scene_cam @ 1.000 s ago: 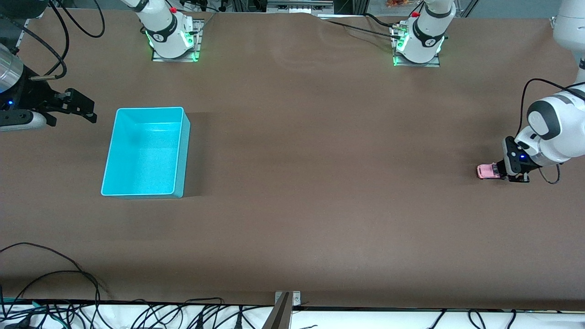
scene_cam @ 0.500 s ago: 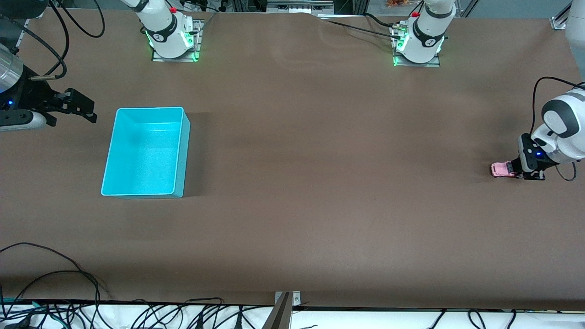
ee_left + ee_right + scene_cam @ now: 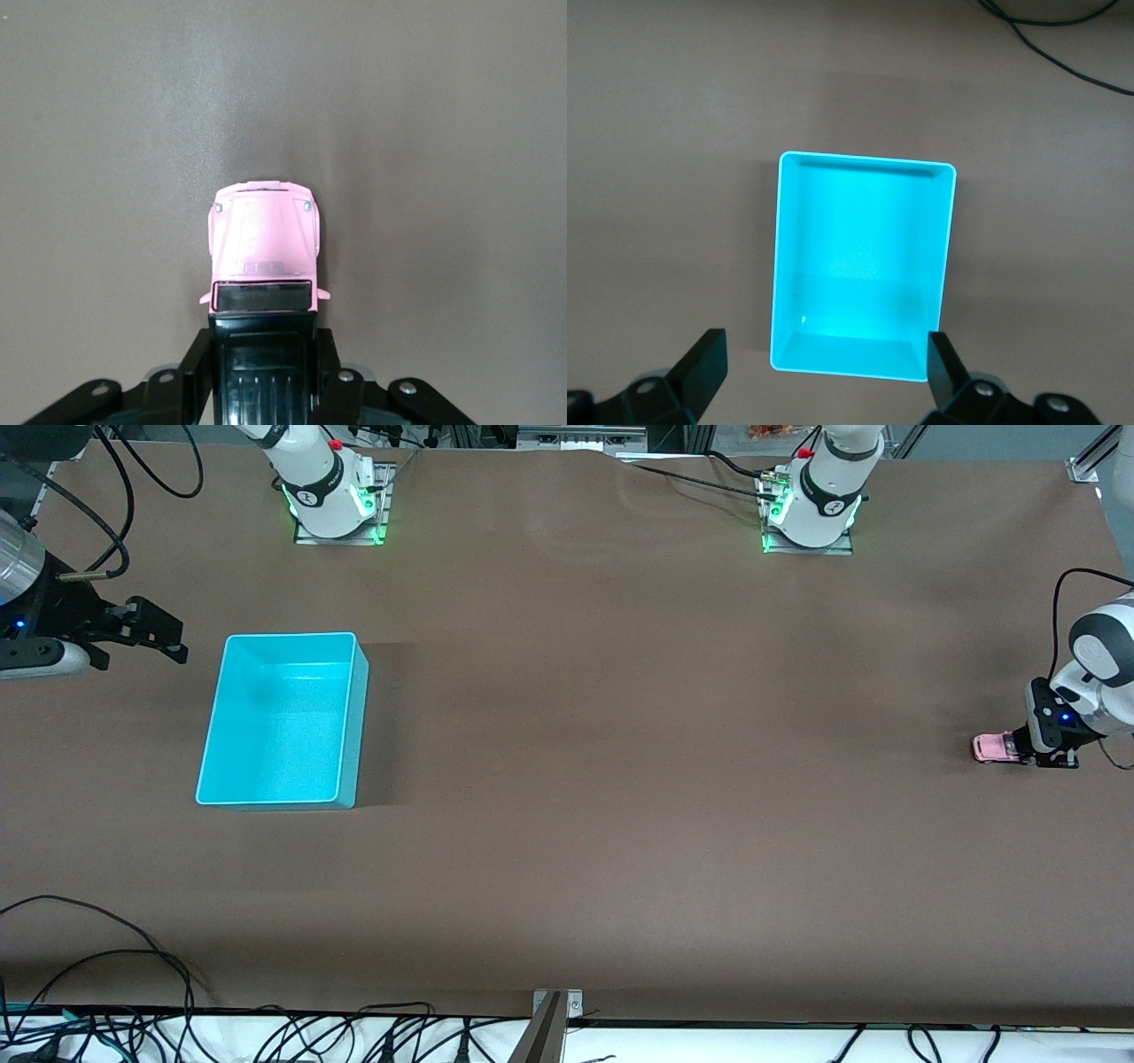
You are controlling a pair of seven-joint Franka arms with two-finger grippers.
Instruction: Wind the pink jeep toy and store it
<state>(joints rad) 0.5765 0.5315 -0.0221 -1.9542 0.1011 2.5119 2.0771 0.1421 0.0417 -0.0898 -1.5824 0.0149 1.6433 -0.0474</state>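
**Jeep gripped on the desk, winding stage; storing not begun**

The left end effector (image 3: 1035, 755) is pinched on the rear of the pink jeep toy (image 3: 994, 747), low at the left arm's end of the desk (image 3: 620, 779). In the left wrist view its two black fingers (image 3: 197, 359) clamp the sides of the black roof section, and the pink bonnet sticks out ahead of the fingertips, wheels seemingly down on the desk. That fits the wind-up stage, with the car held against the surface for a pull-back, though how much winding is done cannot be read from here.

Well apart from this end effector, toward the right arm's end of the desk, sits the turquoise bin (image 3: 283, 722), with nothing in it. So storing is wholly left: the jeep must be carried or released across the desk and end up inside.

The right end effector (image 3: 168, 642) waits beside the bin, fingers spread wide and holding nothing; its wrist view looks down into the bin (image 3: 864, 266).
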